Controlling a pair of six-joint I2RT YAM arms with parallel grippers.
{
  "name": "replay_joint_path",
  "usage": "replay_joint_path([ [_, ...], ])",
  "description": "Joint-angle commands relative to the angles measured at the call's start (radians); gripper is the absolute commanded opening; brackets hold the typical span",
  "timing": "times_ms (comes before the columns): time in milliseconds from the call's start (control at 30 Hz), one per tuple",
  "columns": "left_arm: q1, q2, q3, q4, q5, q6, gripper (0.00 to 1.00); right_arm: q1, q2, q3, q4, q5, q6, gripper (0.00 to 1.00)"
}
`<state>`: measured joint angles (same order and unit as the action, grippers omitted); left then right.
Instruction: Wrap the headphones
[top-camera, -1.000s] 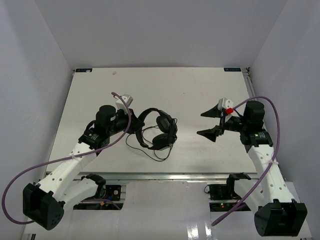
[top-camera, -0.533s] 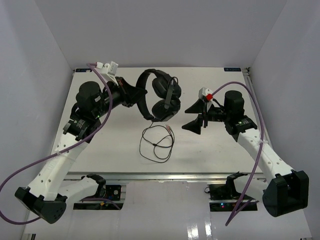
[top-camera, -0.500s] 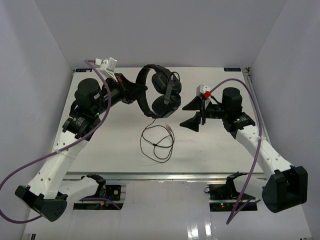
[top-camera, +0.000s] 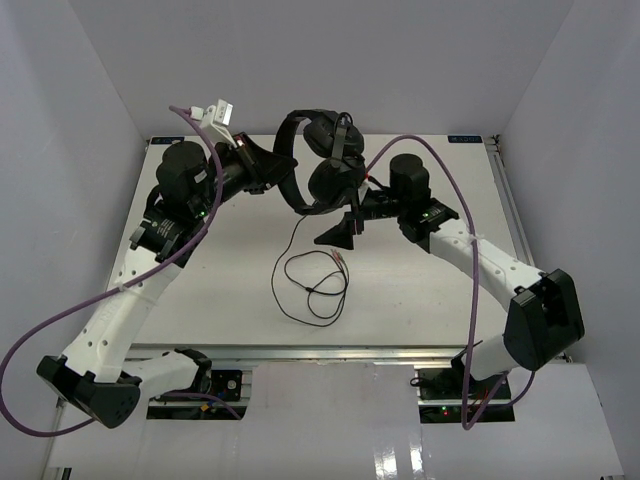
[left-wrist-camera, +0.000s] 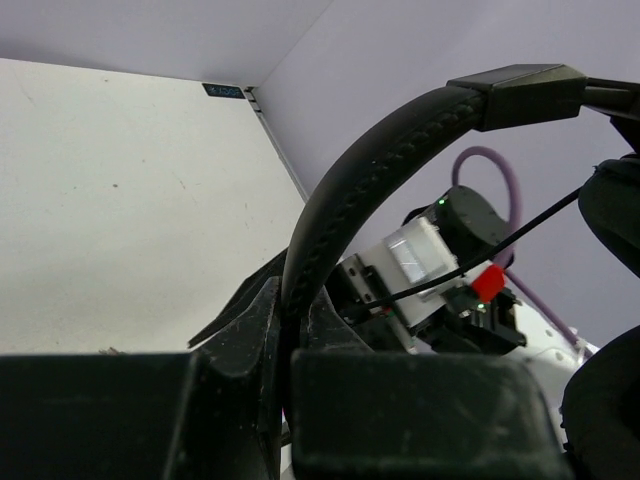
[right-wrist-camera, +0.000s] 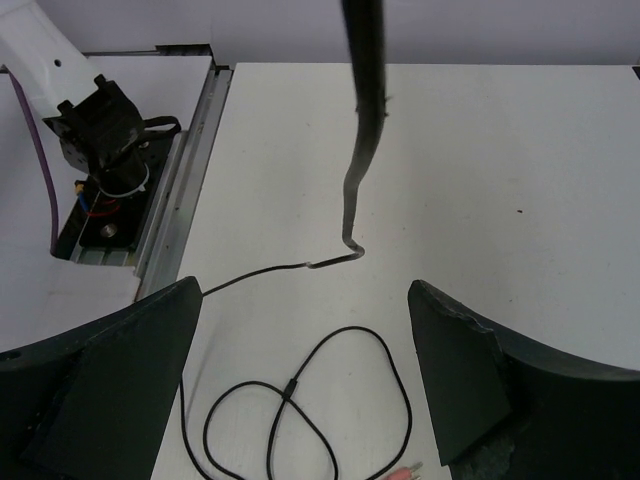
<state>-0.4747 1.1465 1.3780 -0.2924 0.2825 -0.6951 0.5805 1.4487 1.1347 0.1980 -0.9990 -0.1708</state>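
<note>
I keep my left gripper (left-wrist-camera: 292, 308) pinching the black over-ear headphones (top-camera: 330, 183) by their thin arched headband (left-wrist-camera: 345, 195), raised so the long black cord (right-wrist-camera: 365, 120) hangs free ahead of my wide-spread right gripper (right-wrist-camera: 300, 320).

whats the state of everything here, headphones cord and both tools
headphones, up off the table, held by the headband
cord, unwrapped, hanging down to loose loops on the table
left tool, shut on the headband
right tool, open, empty, near the hanging cord
</note>
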Motion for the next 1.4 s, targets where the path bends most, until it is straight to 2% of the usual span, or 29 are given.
replay_joint_path([
  [0,-0.002,-0.034,0.068,0.055,-0.009,-0.079,0.0,0.042,0.062,0.022,0.161,0.054,0.084,0.9],
  [200,-0.002,-0.057,0.061,0.082,-0.031,-0.125,0.0,0.075,0.117,-0.035,0.436,-0.028,0.271,0.99],
  [533,-0.002,-0.091,0.029,0.131,-0.111,-0.181,0.0,0.174,0.215,-0.097,0.753,-0.004,0.545,0.77],
  [633,-0.002,-0.103,0.032,0.112,-0.173,-0.164,0.0,0.182,0.221,-0.132,0.859,0.003,0.636,0.61],
  [733,-0.002,-0.129,0.029,0.085,-0.339,-0.146,0.0,0.189,0.191,-0.179,0.87,0.016,0.658,0.24],
  [767,-0.002,-0.146,0.015,0.089,-0.377,-0.147,0.0,0.19,0.181,-0.19,0.866,0.026,0.66,0.14],
  [800,-0.002,-0.165,-0.003,0.097,-0.422,-0.153,0.0,0.19,0.163,-0.208,0.859,0.038,0.661,0.08],
  [833,-0.002,-0.181,-0.023,0.106,-0.49,-0.165,0.0,0.191,0.129,-0.24,0.847,0.053,0.659,0.08],
  [933,-0.002,-0.209,-0.065,0.119,-0.563,-0.185,0.0,0.198,0.076,-0.287,0.815,0.068,0.639,0.08],
  [1000,-0.002,-0.208,-0.076,0.116,-0.606,-0.2,0.0,0.213,0.022,-0.295,0.691,0.052,0.574,0.08],
  [1067,-0.002,-0.189,-0.074,0.115,-0.654,-0.209,0.0,0.225,-0.005,-0.246,0.462,0.076,0.392,0.08],
  [1200,-0.002,-0.106,-0.034,0.096,-0.741,-0.157,0.0,0.235,-0.048,-0.15,-0.015,0.268,0.073,0.08],
  [1267,-0.002,-0.059,-0.009,0.081,-0.789,-0.108,0.0,0.234,-0.06,-0.1,-0.154,0.37,-0.073,0.08],
  [1300,-0.002,-0.023,-0.005,0.081,-0.806,-0.088,0.0,0.234,-0.067,-0.083,-0.248,0.404,-0.106,0.08],
  [1333,-0.002,0.0,0.0,0.084,-0.823,-0.067,0.0,0.234,-0.07,-0.064,-0.261,0.445,-0.139,0.08],
  [1367,-0.002,0.029,0.004,0.086,-0.842,-0.036,0.0,0.235,-0.076,-0.036,-0.361,0.53,-0.181,0.08],
])
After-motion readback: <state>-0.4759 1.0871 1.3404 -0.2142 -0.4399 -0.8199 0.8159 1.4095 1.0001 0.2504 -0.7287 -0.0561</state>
